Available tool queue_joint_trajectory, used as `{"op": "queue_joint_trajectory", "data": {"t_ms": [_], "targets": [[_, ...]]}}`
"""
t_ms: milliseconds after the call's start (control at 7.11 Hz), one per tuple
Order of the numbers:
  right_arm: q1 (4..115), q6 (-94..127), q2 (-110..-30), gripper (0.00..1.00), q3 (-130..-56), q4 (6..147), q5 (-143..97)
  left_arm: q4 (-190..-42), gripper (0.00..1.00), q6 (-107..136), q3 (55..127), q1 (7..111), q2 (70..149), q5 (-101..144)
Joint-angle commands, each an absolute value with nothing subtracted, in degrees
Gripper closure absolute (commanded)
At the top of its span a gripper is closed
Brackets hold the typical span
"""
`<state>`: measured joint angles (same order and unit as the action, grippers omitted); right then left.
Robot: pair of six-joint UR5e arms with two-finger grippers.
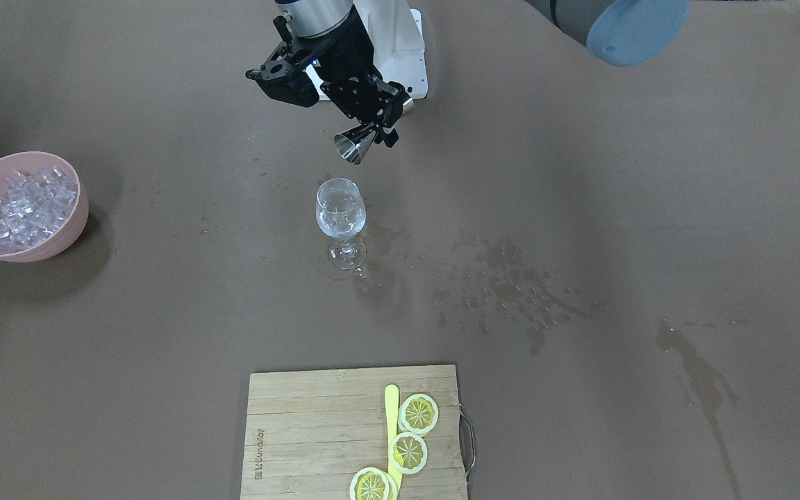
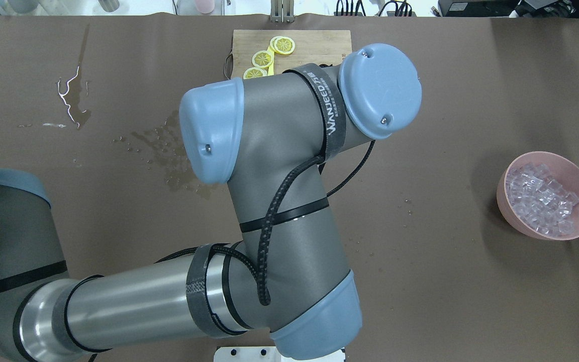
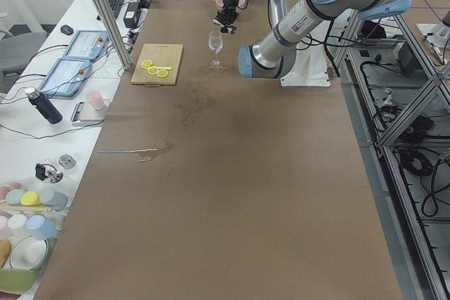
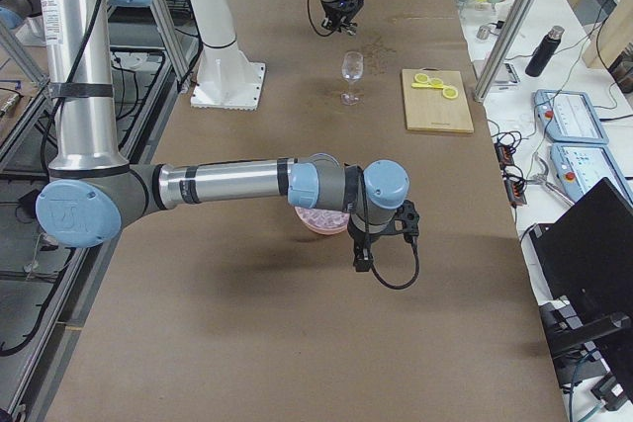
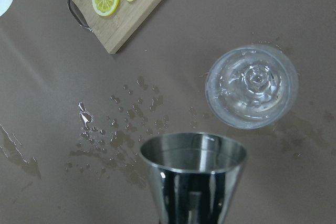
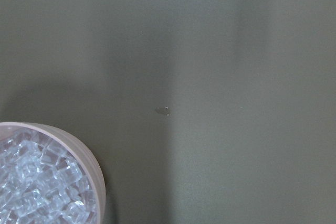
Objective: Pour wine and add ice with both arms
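Note:
My left gripper (image 1: 376,128) is shut on a steel jigger (image 1: 355,146), tilted with its mouth toward the wine glass (image 1: 339,212), and holds it just behind and above the glass. In the left wrist view the jigger (image 5: 193,174) is beside the glass (image 5: 252,86) and looks empty. The glass stands upright, clear and wet inside. The ice (image 1: 21,205) fills a pink bowl (image 1: 67,232) far off to the side. My right gripper (image 4: 361,264) hangs beside that bowl (image 4: 318,222); it is open. The right wrist view shows the ice (image 6: 31,190) but no fingers.
A wooden cutting board (image 1: 303,430) with lemon slices (image 1: 418,414) and a yellow tool (image 1: 392,417) lies at the operators' edge. Water spills (image 1: 504,292) mark the brown table by the glass. The left arm's upper joints (image 2: 279,166) block the overhead view of the centre.

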<state>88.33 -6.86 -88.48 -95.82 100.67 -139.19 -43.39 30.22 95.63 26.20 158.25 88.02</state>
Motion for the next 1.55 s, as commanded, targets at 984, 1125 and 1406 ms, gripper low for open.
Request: {"op": "queue_joint_trajectory", "data": {"t_ms": [984, 1125, 1406], "targets": [[88.2, -5.5, -86.0, 0.0, -96.5, 100.6, -138.9, -76.6, 1.0, 59.3, 122.1, 32.2, 126.9, 89.3], [88.2, -5.3, -86.0, 0.0, -97.3, 100.6, -138.9, -78.0, 1.0, 65.3, 124.6, 32.3, 123.5, 82.7], [88.0, -5.4, -86.0, 0.0, -98.3, 100.6, -138.8, -79.1, 1.0, 77.3, 125.3, 31.3, 120.2, 70.3]]}}
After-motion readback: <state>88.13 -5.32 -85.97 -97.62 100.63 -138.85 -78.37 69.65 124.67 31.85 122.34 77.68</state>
